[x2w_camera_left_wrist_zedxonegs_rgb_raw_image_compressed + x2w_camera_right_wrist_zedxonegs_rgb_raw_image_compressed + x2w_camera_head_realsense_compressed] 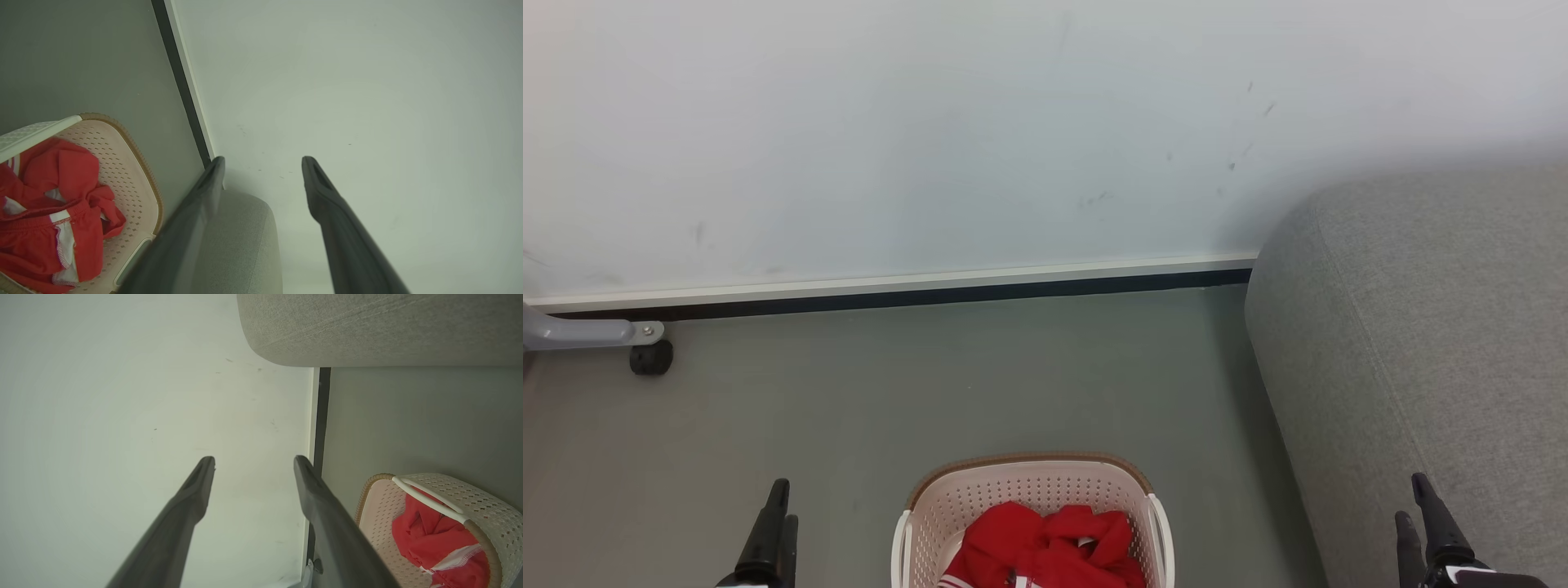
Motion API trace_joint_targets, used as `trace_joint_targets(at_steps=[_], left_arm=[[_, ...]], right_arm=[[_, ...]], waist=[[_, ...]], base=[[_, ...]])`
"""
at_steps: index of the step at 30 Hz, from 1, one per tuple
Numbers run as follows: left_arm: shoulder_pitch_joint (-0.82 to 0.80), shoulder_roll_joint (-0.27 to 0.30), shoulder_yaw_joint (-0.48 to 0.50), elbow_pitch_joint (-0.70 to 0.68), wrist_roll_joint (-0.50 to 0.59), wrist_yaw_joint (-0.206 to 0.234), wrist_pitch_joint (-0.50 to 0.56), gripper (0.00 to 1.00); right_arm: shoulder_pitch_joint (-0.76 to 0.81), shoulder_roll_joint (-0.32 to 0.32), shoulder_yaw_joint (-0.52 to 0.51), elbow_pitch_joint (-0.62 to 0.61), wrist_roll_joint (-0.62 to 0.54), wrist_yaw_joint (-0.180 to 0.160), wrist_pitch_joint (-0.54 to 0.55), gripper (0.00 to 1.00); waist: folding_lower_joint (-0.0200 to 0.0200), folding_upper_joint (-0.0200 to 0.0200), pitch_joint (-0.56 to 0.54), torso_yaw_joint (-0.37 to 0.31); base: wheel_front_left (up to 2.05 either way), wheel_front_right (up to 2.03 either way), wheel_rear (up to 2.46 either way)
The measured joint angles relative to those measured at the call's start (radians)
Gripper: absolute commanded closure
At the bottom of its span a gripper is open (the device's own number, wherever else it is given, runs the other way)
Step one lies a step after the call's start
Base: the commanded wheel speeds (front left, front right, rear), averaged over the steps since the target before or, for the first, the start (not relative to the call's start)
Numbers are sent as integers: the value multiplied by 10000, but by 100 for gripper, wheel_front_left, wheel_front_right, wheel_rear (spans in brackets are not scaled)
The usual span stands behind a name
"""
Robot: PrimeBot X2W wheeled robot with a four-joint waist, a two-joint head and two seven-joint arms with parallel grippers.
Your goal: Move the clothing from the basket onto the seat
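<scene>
The cream-white basket point(1029, 482) stands on the floor at the bottom centre of the head view, its brown rim toward the wall. Red clothing point(1045, 547) with white trim lies bunched inside it. The grey sofa seat point(1437, 343) fills the right side. My left gripper point(774, 510) is raised at the lower left, well left of the basket. My right gripper point(1413, 502) stands at the lower right, in front of the sofa. Both are open and empty: left gripper point(263, 163), right gripper point(253, 463). The wrist views show the clothing point(49, 204) point(437, 539) in the basket point(135, 171) point(378, 514).
A pale wall point(931, 139) with a white and black skirting strip point(890, 290) runs across the back. At the far left a grey metal leg point(588, 333) ends in a black caster point(651, 358). Grey floor point(931, 384) lies between basket, wall and sofa point(367, 326).
</scene>
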Motion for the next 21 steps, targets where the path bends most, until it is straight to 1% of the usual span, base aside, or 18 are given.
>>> trace_joint_targets(at_steps=[7, 10, 15, 21], left_arm=[[8, 2, -234, -130, 142, 0, -267, 0], [34, 4, -278, -228, 418, 2, -374, 0], [40, 8, -324, -414, 794, 102, -556, 0], [41, 13, -468, -706, 1695, 339, -763, 0]], right_arm=[[-4, 0, 249, -40, -73, -2, -259, 0], [-4, -2, 318, -92, -157, -19, -353, 0], [-4, -6, 477, -249, -625, -201, -531, 0], [-5, -12, 742, -428, -1576, -522, -759, 0]], waist=[[0, 0, -42, -11], [0, 0, -57, -16], [0, 0, -83, -22], [0, 0, -111, -31]], base=[[0, 0, 0], [0, 0, 0], [0, 0, 0], [0, 0, 0]])
